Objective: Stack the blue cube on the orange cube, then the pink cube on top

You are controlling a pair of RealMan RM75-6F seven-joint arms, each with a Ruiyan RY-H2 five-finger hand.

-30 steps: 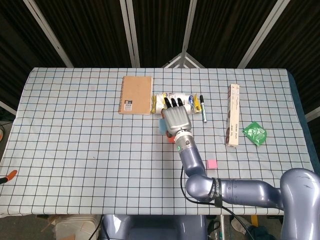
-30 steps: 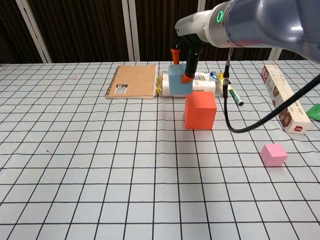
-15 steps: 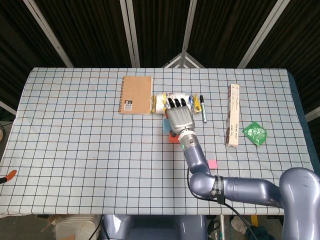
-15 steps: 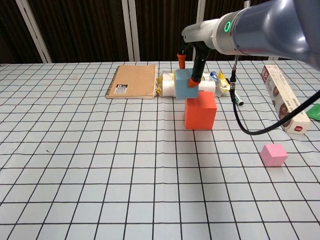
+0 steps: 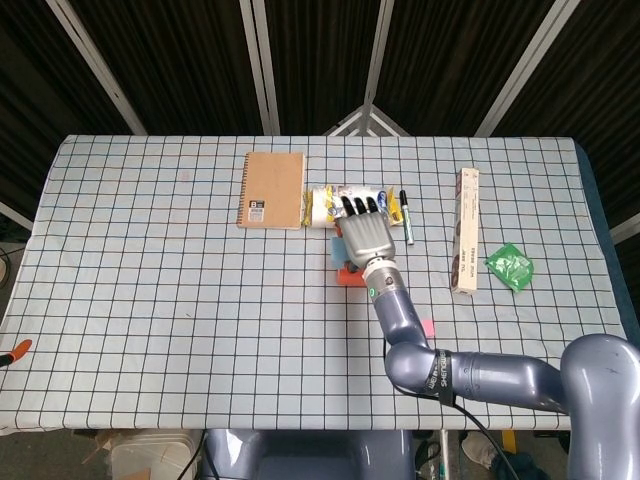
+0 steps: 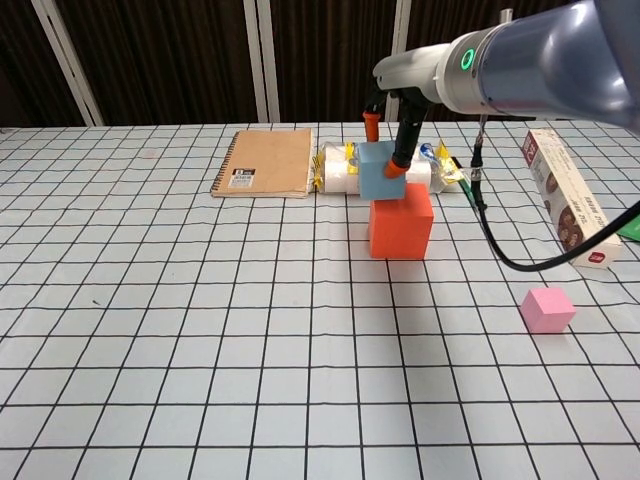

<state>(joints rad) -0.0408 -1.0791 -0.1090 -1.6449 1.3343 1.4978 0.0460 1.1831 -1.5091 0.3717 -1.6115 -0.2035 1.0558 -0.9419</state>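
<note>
Right hand (image 6: 392, 135) raised above the table, fingers (image 6: 397, 167) pointing mostly forward, mostly open around the small light blue cube.

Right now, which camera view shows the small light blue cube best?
The chest view: the small light blue cube shows from the side, held by the right hand at the orange cube. In the head view the hand covers part of it.

I see the surface (image 5: 150, 300) covered by a white cloth with a dark grid. Behind it stands a wall of dark corrugated panels (image 6: 150, 60), divided by pale slanted struts (image 5: 90, 60). Lighting is even across the cloth, with soft shadows. Below the near edge of the surface, a translucent bin (image 5: 150, 458) sits on the floor, and an orange-tipped finger of the left hand shows at the left edge.
</note>
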